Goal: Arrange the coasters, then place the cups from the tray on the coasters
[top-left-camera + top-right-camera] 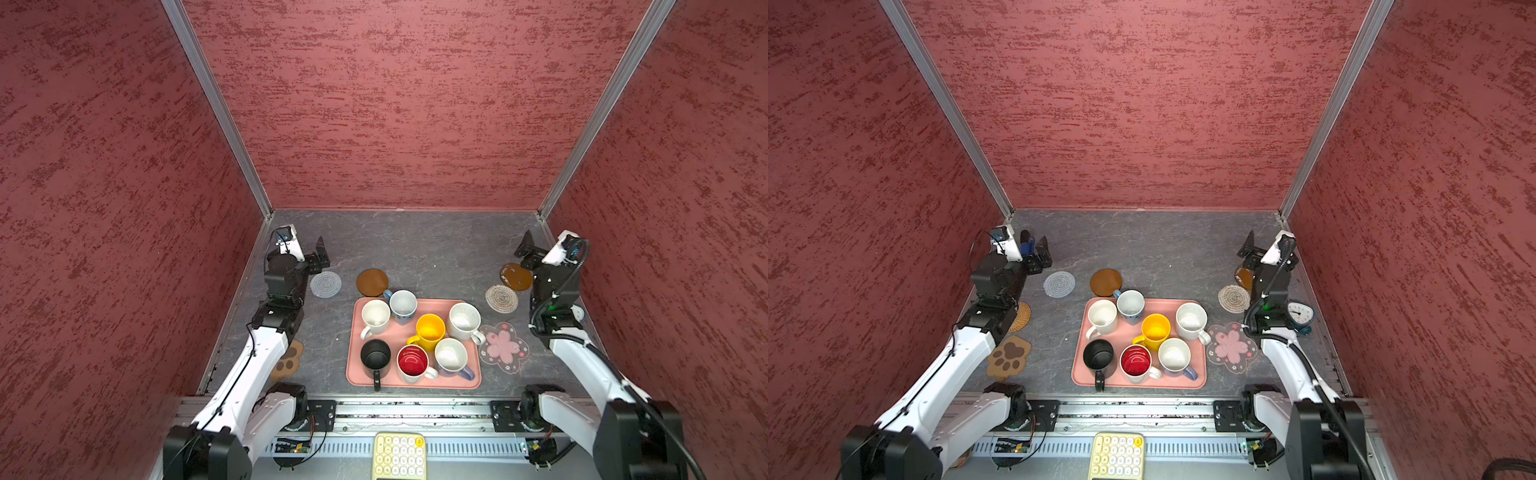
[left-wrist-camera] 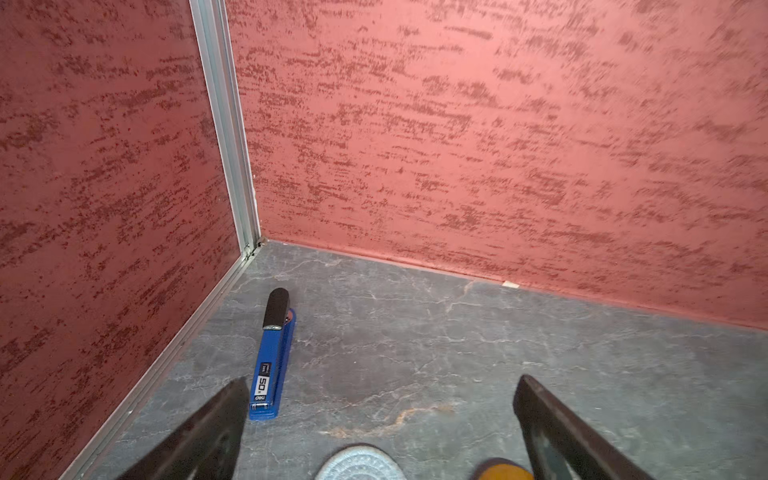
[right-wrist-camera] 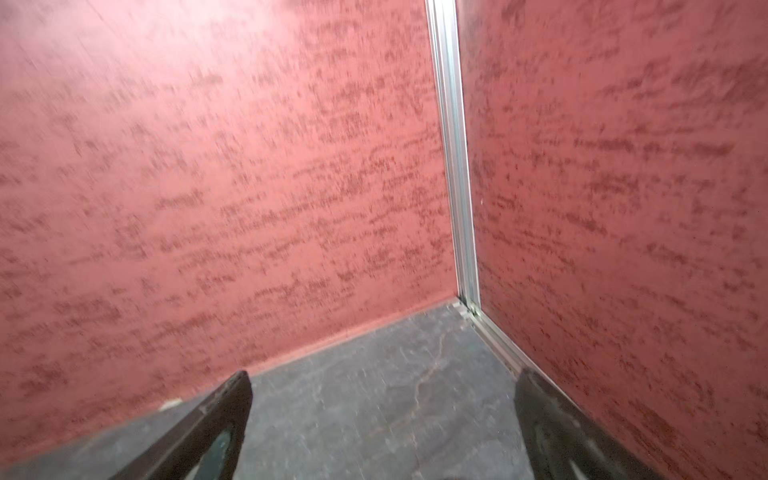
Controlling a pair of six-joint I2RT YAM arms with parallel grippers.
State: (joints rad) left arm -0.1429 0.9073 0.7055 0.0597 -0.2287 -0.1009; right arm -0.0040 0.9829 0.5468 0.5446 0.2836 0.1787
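- Red, streak-textured walls close us in on three sides, with aluminium posts at both back corners.
- The grey marbled table lies open from the back wall to the tray, the broadest free room we see.
- The salmon-pink tray sits front and centre, its near rim close to the table's front edge.
- The left gripper hangs over the far left corner, jaws wide apart and holding nothing. The right gripper hangs likewise by the far right corner, close to the side wall.
- A yellow keypad lies in front of the table; we cannot read its keys.
- All seven cups stand upright on the tray.
  - At the back are a white mug, the blue mug and a second white mug.
  - The yellow mug is in the middle.
  - In front are the black mug, its handle reaching the rim, the red-lined mug and the lavender mug.
- The coasters lie on the table around the tray.
  - The grey woven mat is near the left gripper.
  - A brown disc is just behind the tray.
  - A second brown disc is partly under the right arm.
  - The beige woven mat is near it.
  - The pink flower mat is just beside the tray's right edge.
  - The paw mat and the wicker mat are by the left arm.
- A blue stapler near the left wall has a label reading "50".
- A white-faced clock stands beside the right arm, its dial unreadable.
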